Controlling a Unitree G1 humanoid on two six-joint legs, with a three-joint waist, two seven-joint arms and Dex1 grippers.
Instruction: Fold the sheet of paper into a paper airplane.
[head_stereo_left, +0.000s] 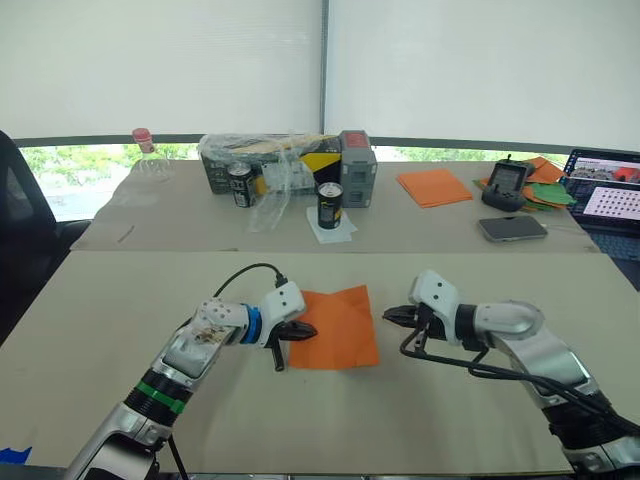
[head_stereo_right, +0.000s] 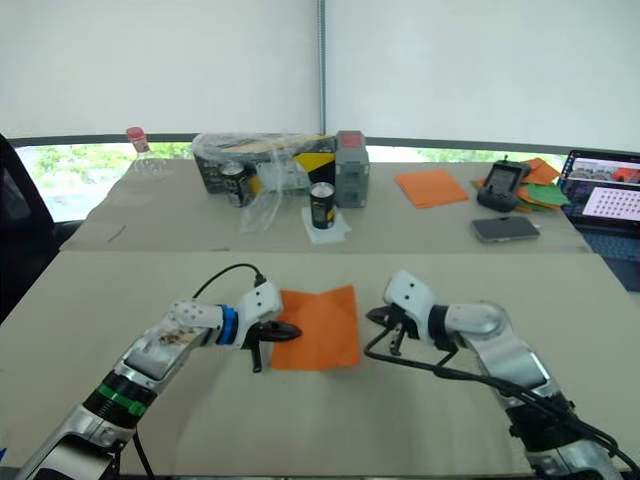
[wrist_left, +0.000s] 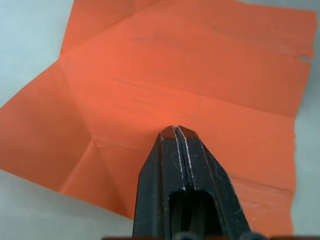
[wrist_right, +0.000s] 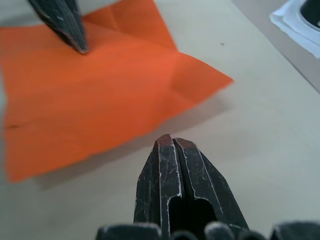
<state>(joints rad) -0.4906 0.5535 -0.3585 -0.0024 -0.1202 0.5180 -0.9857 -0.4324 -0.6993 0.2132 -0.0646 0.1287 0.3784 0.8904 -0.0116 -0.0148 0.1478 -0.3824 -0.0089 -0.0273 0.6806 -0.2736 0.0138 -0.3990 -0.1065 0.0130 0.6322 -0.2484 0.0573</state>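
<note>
The sheet of paper (head_stereo_left: 336, 327) lies mostly flat on the near counter (head_stereo_left: 120, 330) between the two arms, creased but not yet an airplane. The left gripper (head_stereo_left: 300, 330), jaws pressed together and holding nothing, rests its tips on the sheet's left part, likely pinning it so it won't slide. The right gripper (head_stereo_left: 392, 317), jaws also together and empty, sits just beside the right edge, apart from it, probably staged to lift a corner.

The left wrist view shows crease lines crossing the sheet. The right wrist view shows the near corner raised slightly off the counter. The head views add the far clutter: two cans (head_stereo_left: 330, 204), a spare orange sheet (head_stereo_left: 434, 187), a phone (head_stereo_left: 512, 228).
</note>
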